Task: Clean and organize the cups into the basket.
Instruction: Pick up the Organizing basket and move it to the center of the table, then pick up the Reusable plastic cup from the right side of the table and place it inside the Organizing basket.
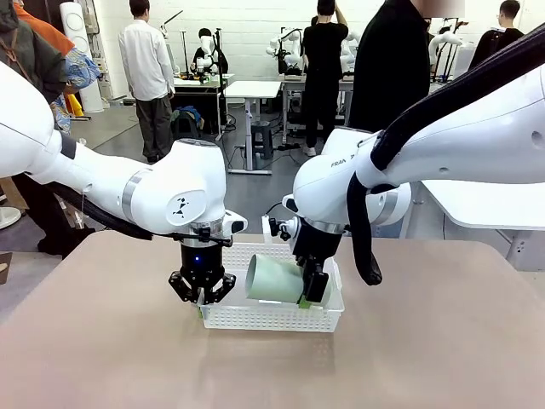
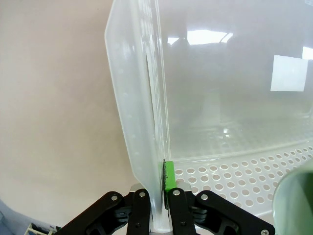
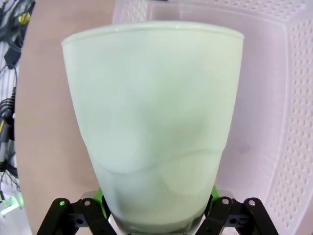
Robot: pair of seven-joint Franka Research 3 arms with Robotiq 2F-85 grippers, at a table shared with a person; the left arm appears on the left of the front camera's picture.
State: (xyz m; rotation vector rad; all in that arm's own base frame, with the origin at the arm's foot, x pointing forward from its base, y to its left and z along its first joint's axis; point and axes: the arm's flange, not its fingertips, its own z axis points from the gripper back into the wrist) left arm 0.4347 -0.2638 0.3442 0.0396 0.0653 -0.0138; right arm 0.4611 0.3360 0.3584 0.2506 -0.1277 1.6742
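A pale mint green cup (image 1: 274, 279) lies tilted on its side just above the basket (image 1: 272, 317), its open mouth toward picture left. My right gripper (image 1: 312, 286) is shut on the cup's base end. In the right wrist view the cup (image 3: 154, 117) stands between the gripper's (image 3: 156, 215) fingers, with the basket's lattice wall (image 3: 296, 98) behind it. My left gripper (image 1: 202, 298) is shut on the basket's left end wall. Seen from the left wrist, the gripper (image 2: 160, 198) pinches that thin white wall (image 2: 142, 122), and a green pad (image 2: 169, 176) rests against its inner face. The cup's rim (image 2: 296, 200) shows at the lower right.
The basket sits mid-table on the tan tabletop (image 1: 102, 349). A person in black (image 1: 392, 64) stands at the far side. A white table (image 1: 485, 204) stands to the right beyond the edge. Cables (image 3: 10, 34) lie off the table's side.
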